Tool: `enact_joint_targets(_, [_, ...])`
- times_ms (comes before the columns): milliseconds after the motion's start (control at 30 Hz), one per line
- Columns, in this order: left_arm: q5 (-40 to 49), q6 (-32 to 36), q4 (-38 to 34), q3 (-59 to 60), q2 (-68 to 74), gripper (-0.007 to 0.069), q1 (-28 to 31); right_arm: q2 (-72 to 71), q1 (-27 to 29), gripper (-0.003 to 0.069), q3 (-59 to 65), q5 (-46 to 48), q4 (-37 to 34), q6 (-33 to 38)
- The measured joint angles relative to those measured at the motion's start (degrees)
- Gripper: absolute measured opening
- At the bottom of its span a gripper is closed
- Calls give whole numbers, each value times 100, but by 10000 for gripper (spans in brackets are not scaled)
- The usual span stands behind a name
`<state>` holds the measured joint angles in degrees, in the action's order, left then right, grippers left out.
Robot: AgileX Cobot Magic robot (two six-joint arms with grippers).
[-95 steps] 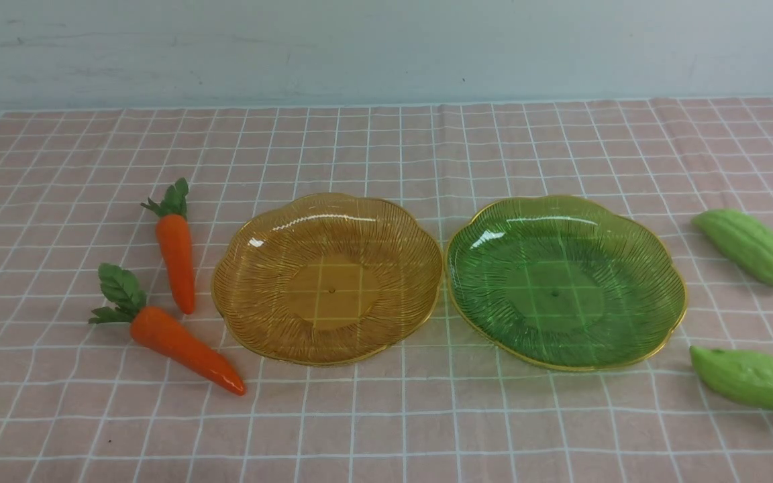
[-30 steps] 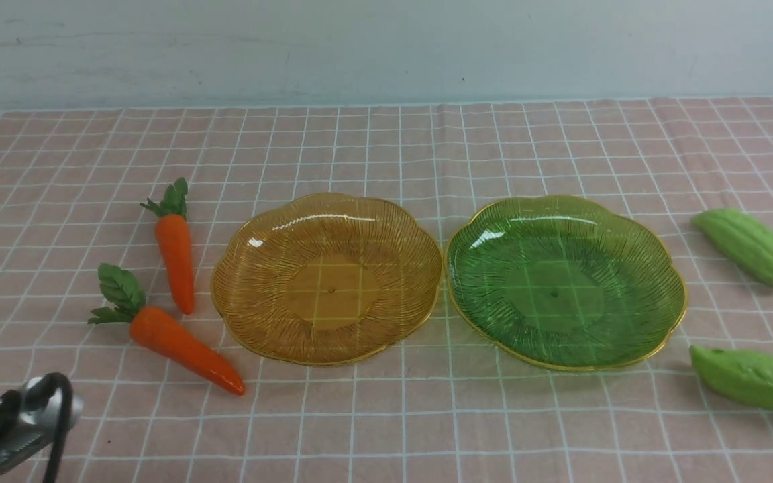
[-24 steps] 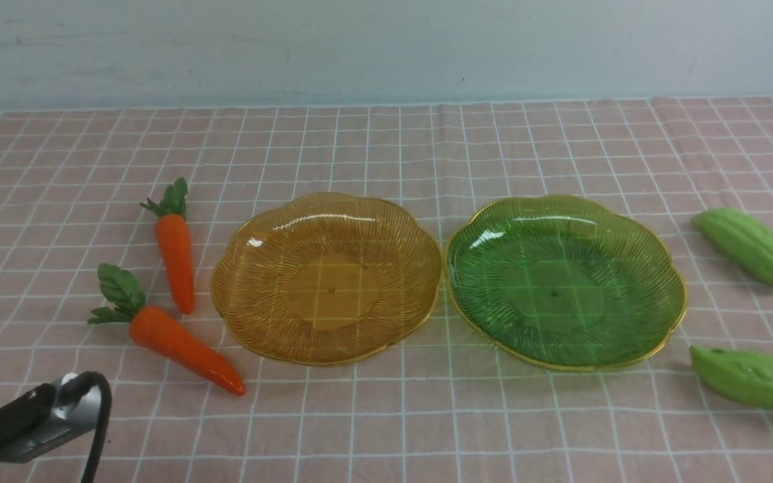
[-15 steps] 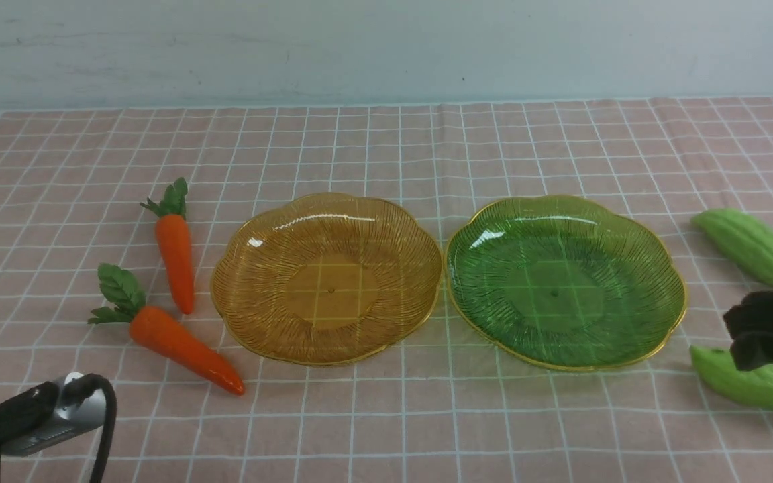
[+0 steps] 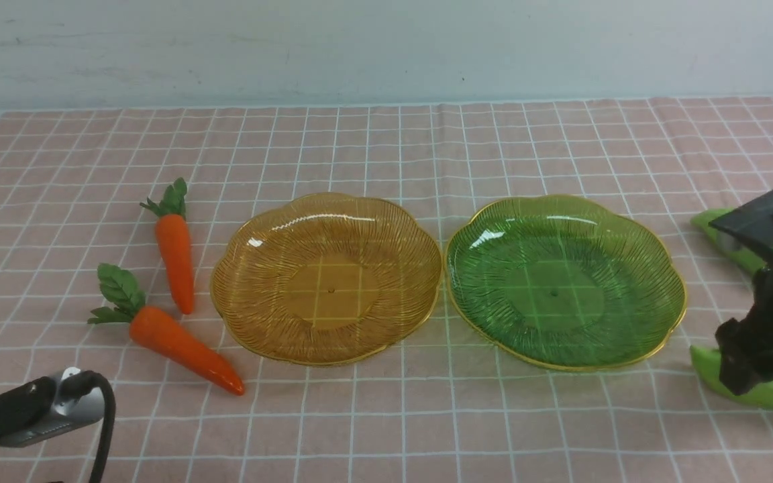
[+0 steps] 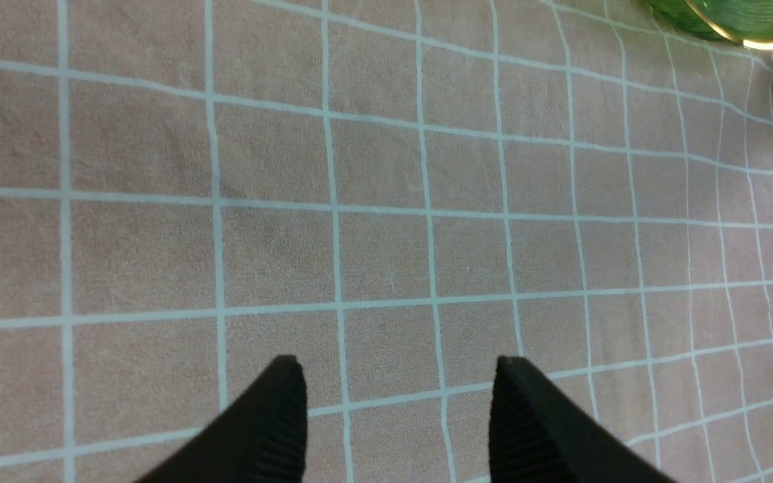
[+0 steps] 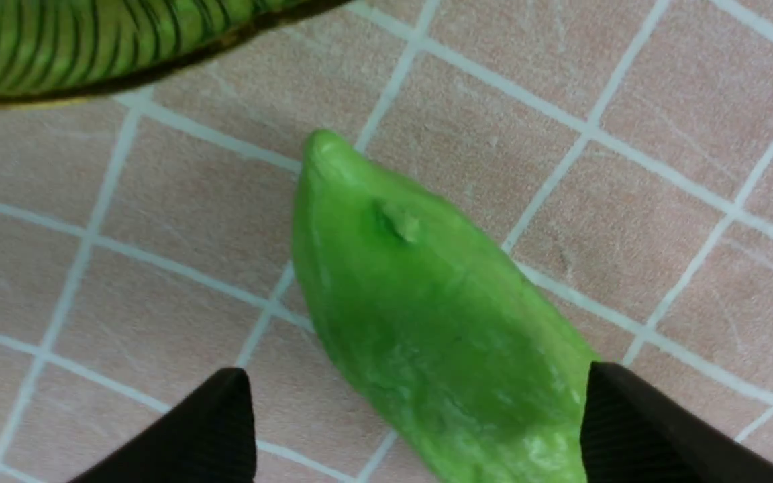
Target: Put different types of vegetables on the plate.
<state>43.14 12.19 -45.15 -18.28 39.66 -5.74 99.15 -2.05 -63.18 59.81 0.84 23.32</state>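
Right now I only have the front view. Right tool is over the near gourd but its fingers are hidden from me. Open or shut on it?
Observer: Open. Right wrist view shows the right tool straddling the near gourd, one finger each side, not closed on it.
Operator: Gourd touching the green plate? Looks tight from here.
Observer: Apart. That same view shows checked cloth between the gourd's tip and the green plate rim.
Operator: Left tool?
Observer: Left wrist view: left tool open over the checked cloth, nothing between its fingers.
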Motion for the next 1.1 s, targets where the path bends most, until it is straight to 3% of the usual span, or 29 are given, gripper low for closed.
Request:
enact_joint_targets(433, [-134, 0, -4, 0, 0, 347, 0, 797, 0, 582, -8, -175, 638, 417])
enact_joint_targets(567, [-134, 0, -4, 0, 0, 347, 0, 843, 0, 525, -23, -18, 726, 379])
enact_joint_targets(633, [-134, 0, -4, 0, 0, 347, 0, 843, 0, 425, -173, 278, 750, 184])
enact_joint_targets(767, [-134, 0, -4, 0, 0, 347, 0, 758, 0, 422, -718, 828, 640, -140])
enact_joint_targets(867, [-134, 0, -4, 0, 0, 347, 0, 593, 0, 422, -1577, 953, -277, -472])
enact_joint_targets(1000, [-138, 0, -6, 0, 0, 347, 0, 518, -119, 422, -2421, 866, -2353, -592])
enact_joint_targets(1100, [-138, 0, -11, 0, 0, 347, 0, 667, -488, 422, -2520, 126, -3033, -518])
